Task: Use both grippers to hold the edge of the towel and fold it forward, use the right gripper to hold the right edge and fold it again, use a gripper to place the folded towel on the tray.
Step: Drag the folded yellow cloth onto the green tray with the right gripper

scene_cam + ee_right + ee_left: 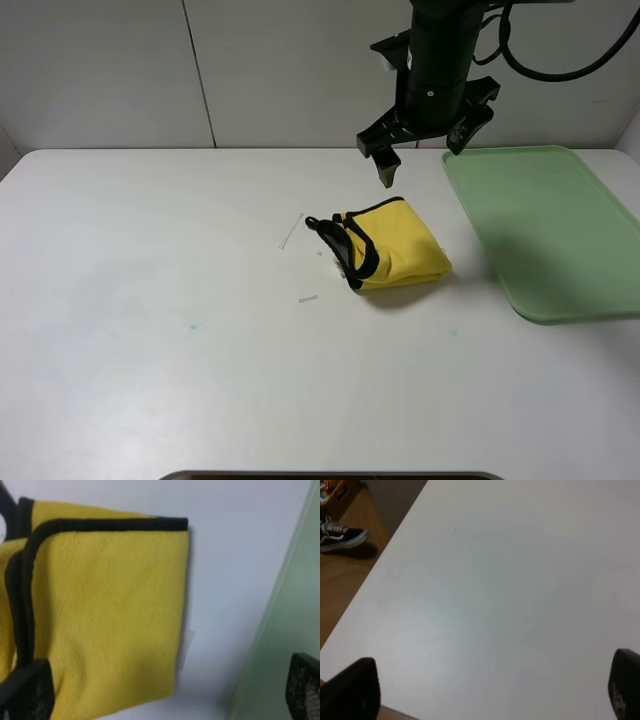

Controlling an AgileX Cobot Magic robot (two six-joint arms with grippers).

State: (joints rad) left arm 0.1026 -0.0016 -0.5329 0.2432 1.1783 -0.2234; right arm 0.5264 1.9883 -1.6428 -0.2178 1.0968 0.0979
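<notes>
Left to right: placing the left gripper (487,700) off to the left, outside the high view, with fingers spread wide over bare white table (495,590) and gripping nothing; catching, in that wrist view, a black-and-white shoe (340,534) on the floor beyond the table's edge. Showing two small pale scraps (291,230) just left of the cloth. Locating the towel (400,245) right of centre on the table, gathered into a compact yellow bundle, with the edge of the towel (362,250) bunching as black trim along its left side; sitting just left of the tray (560,230), not on it. Hovering the right gripper (425,155) above the bundle's far side, with fingers splayed wide, holding nothing and not touching the cloth; framing, in its wrist view, the yellow face and a strip of pale green rim between the two fingertips.

Judging both folds as done and the transfer to the tray as the step in hand. Doing it well: lowering straight down with one finger on each side of the stack; pinching through all layers near the rounded right side rather than the loose trimmed side, so avoiding unfolding on the lift; rising enough for clearing the low rim; carrying right and releasing only with the bundle lying flat inside the tray, away from its rim
</notes>
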